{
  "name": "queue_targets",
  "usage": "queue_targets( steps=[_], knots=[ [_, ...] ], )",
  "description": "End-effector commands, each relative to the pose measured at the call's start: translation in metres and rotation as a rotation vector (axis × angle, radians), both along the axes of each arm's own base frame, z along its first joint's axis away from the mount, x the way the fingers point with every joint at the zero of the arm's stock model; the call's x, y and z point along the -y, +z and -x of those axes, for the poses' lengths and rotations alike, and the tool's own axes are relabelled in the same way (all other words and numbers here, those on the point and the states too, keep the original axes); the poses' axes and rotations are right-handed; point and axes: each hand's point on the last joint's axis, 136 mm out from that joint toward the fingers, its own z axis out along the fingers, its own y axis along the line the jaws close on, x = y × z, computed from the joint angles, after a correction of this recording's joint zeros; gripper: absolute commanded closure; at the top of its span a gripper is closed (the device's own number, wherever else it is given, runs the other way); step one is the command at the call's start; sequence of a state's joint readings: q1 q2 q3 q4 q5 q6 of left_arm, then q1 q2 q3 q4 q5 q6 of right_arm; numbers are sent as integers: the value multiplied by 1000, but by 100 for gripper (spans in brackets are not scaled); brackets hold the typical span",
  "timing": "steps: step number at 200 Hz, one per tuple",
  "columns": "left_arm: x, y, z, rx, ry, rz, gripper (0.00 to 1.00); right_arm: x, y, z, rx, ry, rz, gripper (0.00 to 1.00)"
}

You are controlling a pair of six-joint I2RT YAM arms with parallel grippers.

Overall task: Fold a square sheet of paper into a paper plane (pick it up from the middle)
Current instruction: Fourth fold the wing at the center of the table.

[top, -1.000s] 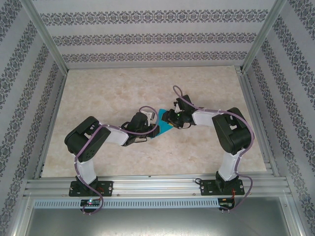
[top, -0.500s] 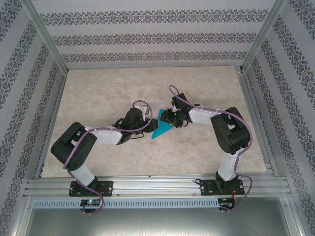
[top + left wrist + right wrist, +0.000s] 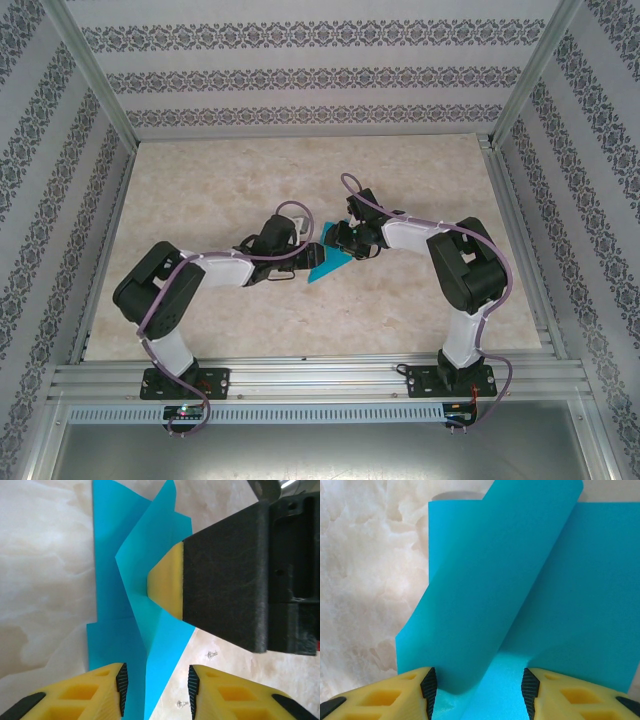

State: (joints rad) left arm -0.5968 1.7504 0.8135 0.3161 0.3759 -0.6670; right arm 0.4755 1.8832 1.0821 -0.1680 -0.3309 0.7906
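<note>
Fingers on both arms stand apart, gripping nothing. The left fingers [image 3: 95, 692] frame the near end of the paper [image 3: 112, 580]. A raised crease runs down into the gap between them, closer to the left-hand pad; whether it touches that pad I cannot tell. The right fingers [image 3: 405, 695] also have the paper [image 3: 485, 605] between them. A broad flap curls up out of their gap and slants away to the upper right, over a flat layer lying on the counter [image 3: 365, 555].

The left wrist view adds one yellow tip of the right fingers [image 3: 167, 585], seen from outside. It is in front of the lifted flap, on its outer side, and touches the paper, with its black body behind it. The right wrist view gives the smooth curve of that flap.

From above, the left arm [image 3: 215, 270] and right arm [image 3: 410, 235] meet near the middle of the counter [image 3: 200, 200]. The paper [image 3: 325, 265] is a small teal triangle between their tips, its point toward the near edge. Patterned walls [image 3: 300, 80] close in the counter.
</note>
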Motion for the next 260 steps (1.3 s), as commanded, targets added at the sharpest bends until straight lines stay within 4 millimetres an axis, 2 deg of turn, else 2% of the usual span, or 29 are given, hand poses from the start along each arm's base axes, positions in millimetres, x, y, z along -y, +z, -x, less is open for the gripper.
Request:
queue_targets(
  steps=[1, 58, 96, 142, 193, 247, 260],
  knots=[
    [6, -6, -4, -55, -23, 16, 60, 18, -34, 21, -111, -32, 76, 48],
    [5, -20, -10, -88, -11, 14, 61, 15, -30, 20, -108, -30, 56, 48],
    [18, -17, -11, -90, -54, 70, 71, 14, -28, 19, -106, -30, 47, 49],
    [21, -22, -13, -93, -72, 60, 78, 14, -26, 20, -105, -30, 39, 49],
    [25, -13, -14, -59, -110, 105, 91, 14, -25, 20, -103, -29, 36, 49],
    [18, -23, -13, -85, -90, 83, 84, 16, -33, 23, -122, -31, 54, 49],
    [17, -23, -14, -85, -87, 76, 86, 17, -35, 23, -128, -33, 61, 49]
  ],
)
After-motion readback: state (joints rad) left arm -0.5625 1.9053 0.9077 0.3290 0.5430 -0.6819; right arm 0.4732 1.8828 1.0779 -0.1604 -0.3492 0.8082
